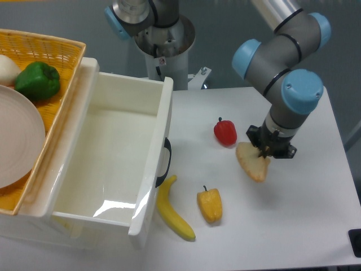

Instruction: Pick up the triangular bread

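Note:
The triangular bread [251,162] is a pale tan toast wedge with a golden-brown crust, held above the white table [304,214] right of the red pepper. My gripper [265,152] points straight down onto the bread's upper right part. The fingers are mostly hidden under the wrist and against the bread, but they are closed on it. The bread is lifted well clear of the table.
A red pepper [225,132] lies just left of the bread. A yellow pepper [210,205] and a banana [174,210] lie nearer the front. A white bin [158,147] stands at left, with a wicker basket [62,107] holding a green pepper [37,81] and a plate [17,141].

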Robot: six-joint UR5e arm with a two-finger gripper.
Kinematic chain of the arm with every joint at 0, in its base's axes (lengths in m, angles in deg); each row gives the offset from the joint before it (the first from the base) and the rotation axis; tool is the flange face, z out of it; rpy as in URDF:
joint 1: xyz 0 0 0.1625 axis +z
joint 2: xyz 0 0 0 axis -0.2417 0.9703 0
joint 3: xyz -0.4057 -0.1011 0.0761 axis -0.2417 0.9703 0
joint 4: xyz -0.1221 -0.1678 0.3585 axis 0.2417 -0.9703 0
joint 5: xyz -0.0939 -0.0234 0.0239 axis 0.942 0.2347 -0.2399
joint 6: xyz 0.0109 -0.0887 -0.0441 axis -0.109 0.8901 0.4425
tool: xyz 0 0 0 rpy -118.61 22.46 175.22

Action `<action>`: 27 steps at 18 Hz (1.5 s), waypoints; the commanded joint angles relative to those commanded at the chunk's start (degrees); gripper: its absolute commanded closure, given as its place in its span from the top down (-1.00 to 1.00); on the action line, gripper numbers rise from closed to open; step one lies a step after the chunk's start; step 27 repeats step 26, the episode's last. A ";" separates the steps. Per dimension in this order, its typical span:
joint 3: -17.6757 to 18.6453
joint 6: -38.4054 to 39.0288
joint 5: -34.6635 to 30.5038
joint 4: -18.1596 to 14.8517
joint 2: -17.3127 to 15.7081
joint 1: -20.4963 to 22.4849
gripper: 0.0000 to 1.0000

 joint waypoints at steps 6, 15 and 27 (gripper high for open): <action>-5.97 -5.63 1.14 -0.53 2.28 1.32 -1.00; -12.57 -8.44 2.99 -0.61 5.01 1.59 -1.00; -12.75 -13.10 4.22 -1.14 4.57 3.96 -0.99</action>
